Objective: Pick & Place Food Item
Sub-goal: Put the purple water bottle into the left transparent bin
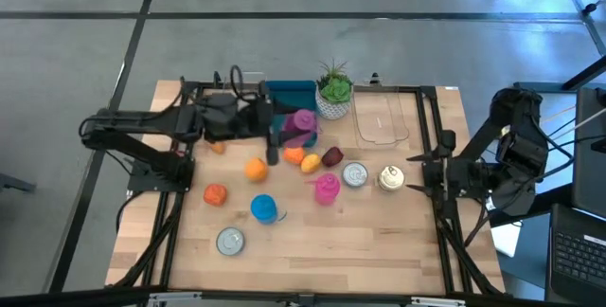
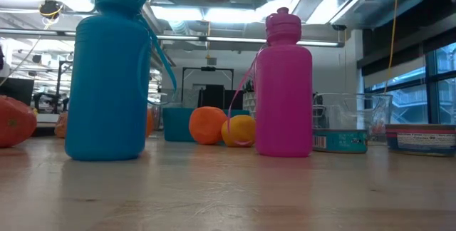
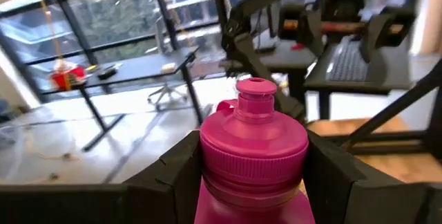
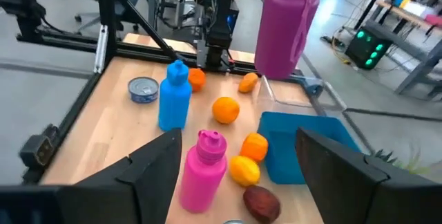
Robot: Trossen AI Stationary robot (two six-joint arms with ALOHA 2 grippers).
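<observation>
We see the left pincer [image 3: 252,175] clamped on a purple bottle [image 1: 302,126], held off the counter [image 1: 312,241] just in front of the teal bin [image 1: 289,93], while the right pincer [image 4: 238,165] waits open at the right edge.

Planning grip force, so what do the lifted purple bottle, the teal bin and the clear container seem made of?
Purple bottle, held by the left pincer: likely matte plastic, ribbed moulded cap. Teal bin: apparently opaque plastic, smooth walls. Clear container: see-through, glossy, probably thin plastic.
</observation>
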